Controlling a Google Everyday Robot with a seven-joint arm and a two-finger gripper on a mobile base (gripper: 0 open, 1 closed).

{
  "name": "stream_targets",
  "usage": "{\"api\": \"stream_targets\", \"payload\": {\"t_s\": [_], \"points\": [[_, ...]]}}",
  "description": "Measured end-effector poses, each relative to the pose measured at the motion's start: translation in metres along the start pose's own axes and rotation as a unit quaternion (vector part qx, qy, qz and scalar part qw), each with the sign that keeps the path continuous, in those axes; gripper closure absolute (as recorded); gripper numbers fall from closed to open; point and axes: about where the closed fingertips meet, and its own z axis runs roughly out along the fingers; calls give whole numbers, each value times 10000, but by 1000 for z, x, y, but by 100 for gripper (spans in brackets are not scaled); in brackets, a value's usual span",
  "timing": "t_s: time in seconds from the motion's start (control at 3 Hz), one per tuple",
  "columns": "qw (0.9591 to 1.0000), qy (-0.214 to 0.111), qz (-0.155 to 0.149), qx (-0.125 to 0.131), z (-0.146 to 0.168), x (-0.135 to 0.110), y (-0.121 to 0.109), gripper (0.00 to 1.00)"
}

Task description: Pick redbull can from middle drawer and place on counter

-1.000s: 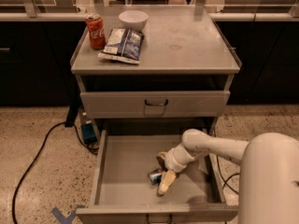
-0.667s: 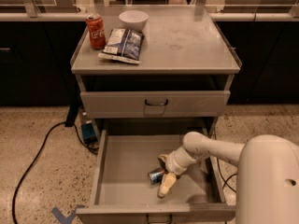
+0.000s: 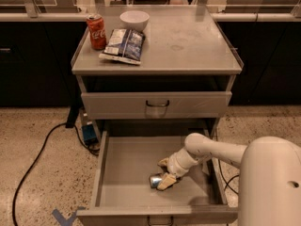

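Reaching down into the pulled-out middle drawer [image 3: 127,173], the gripper [image 3: 163,173] sits low over the drawer floor with its two tan fingers [image 3: 167,181] spread apart and clamped on nothing. The redbull can [image 3: 154,181] lies on its side on that floor, toward the front, touching the nearer finger while the farther finger stands clear of it. Up on the counter [image 3: 188,41] stand a red cola can [image 3: 97,31] and a white bowl [image 3: 134,19], with a snack bag [image 3: 124,45] lying just beside them.
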Motion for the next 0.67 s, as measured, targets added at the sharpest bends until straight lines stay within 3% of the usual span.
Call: {"api": "stream_targets", "payload": {"t_s": [0.67], "points": [[10000,-1,0,0,-2,-2,0,88]]}}
